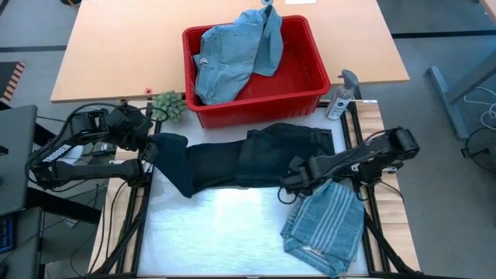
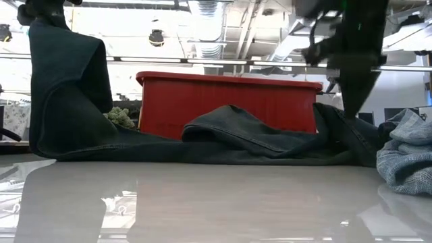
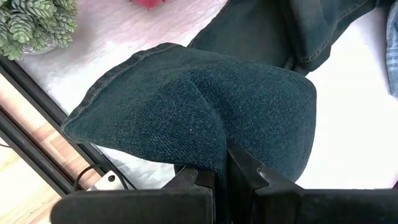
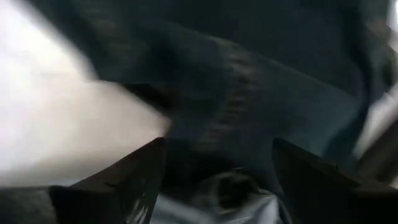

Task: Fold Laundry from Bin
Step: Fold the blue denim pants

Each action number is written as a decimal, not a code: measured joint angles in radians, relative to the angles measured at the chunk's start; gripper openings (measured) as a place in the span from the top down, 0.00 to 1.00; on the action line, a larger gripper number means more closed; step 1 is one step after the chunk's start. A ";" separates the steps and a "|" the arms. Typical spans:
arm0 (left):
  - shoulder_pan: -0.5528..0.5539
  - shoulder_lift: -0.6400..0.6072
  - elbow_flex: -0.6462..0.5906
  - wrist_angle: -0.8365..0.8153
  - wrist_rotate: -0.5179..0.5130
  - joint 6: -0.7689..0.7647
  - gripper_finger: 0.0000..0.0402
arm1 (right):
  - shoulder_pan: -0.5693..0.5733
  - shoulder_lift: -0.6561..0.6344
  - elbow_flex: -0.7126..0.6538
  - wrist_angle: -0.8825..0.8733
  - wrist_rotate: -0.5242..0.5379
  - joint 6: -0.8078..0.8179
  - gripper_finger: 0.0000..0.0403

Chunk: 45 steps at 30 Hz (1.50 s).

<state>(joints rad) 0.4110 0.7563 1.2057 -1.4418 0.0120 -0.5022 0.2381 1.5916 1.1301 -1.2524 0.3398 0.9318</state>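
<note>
Your left gripper (image 3: 219,177) is clamped on the trousers (image 1: 256,155) leg end; they run left-right; right gripper (image 1: 291,180), fingers spread and empty, sits over the waist.

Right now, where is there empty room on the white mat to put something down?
The white mat is bare in front of the dark trousers, left of the striped shirt. It is crowded near the red bin.

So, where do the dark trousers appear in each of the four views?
High view: dark trousers lie across the table's middle, in front of the red bin.
Low view: they stretch across the picture, one end lifted at left, bin behind.
Left wrist view: a fold pinched in the left tool.
Right wrist view: dark cloth beyond the open right tool.
Shared landmark: the bin, in the high and low views only.
</note>
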 joint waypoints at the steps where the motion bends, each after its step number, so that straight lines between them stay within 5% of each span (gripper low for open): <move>1: 0.000 0.000 0.000 0.000 0.000 0.000 1.00 | -0.007 0.027 0.000 -0.029 0.008 0.035 0.22; 5: 0.000 0.000 0.000 0.001 0.000 -0.002 1.00 | -0.019 0.110 0.002 -0.057 0.011 0.037 0.38; 9: 0.000 0.000 0.000 0.002 0.000 -0.003 0.99 | -0.017 0.133 0.006 -0.052 0.007 -0.013 0.83; 11: 0.000 0.000 0.000 0.003 0.000 -0.003 0.99 | -0.017 0.128 0.006 -0.041 0.007 -0.019 0.94; 21: 0.000 0.000 0.000 0.004 -0.005 0.023 0.99 | -0.027 -0.051 0.151 -0.082 0.120 -0.005 0.96; 27: 0.000 0.000 0.000 0.005 -0.021 0.024 0.99 | -0.054 -0.074 0.306 0.014 0.152 -0.237 0.96; 32: 0.000 0.000 0.000 0.032 -0.026 0.039 0.99 | -0.073 -0.016 0.409 0.311 0.148 -0.489 0.96; 41: 0.000 0.000 0.000 0.043 -0.045 0.060 0.99 | -0.116 0.230 0.555 1.021 -0.187 -0.883 0.96; 45: 0.000 0.000 0.000 0.046 -0.066 0.062 0.99 | -0.124 0.373 0.673 1.063 -0.281 -0.937 0.81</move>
<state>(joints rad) 0.4110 0.7563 1.2057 -1.3960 -0.0539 -0.4400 0.1139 1.9644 1.8031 -0.1892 0.0588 -0.0052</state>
